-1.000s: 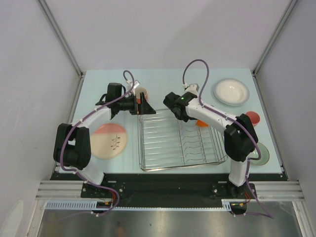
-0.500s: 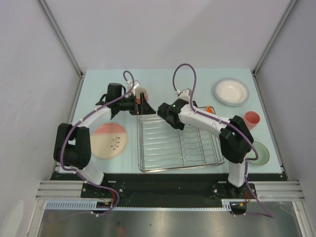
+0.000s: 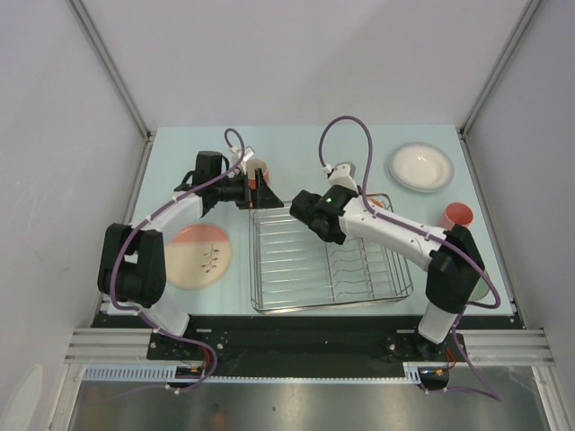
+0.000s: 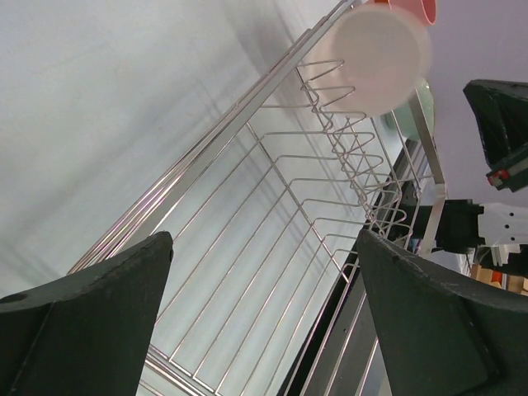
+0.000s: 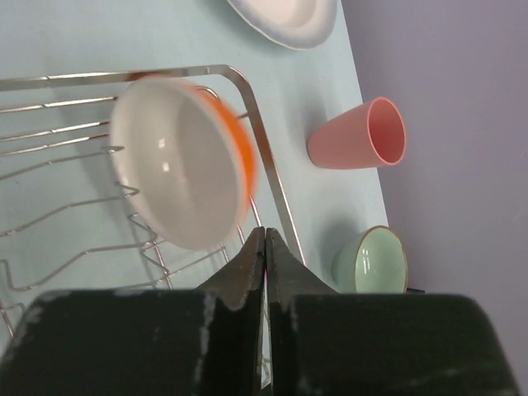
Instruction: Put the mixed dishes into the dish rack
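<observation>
- Pale blue-green tabletop, boxed by grey walls on three sides; two arms mounted along the bottom edge.
- Dish rack sits centre frame, long axis running left to right, upright dividers in its right half.
- Orange-and-white bowl stands on edge in the rack's upper right corner, its hollow facing the right wrist camera; slightly blurred.
- Outside the rack:
  - pink plate lies flat at the left
  - white plate lies flat at the upper right
  - pink tumbler stands mouth up at the right
  - pale green bowl sits mouth up at the lower right
  - orange mug sits just above the rack's upper left corner
- Count: two plates, two bowls, one mug, one tumbler, one rack.
- Left gripper: fingers spread wide, empty, facing the rack.
- Right gripper: fingers pressed together, holding nothing.
</observation>
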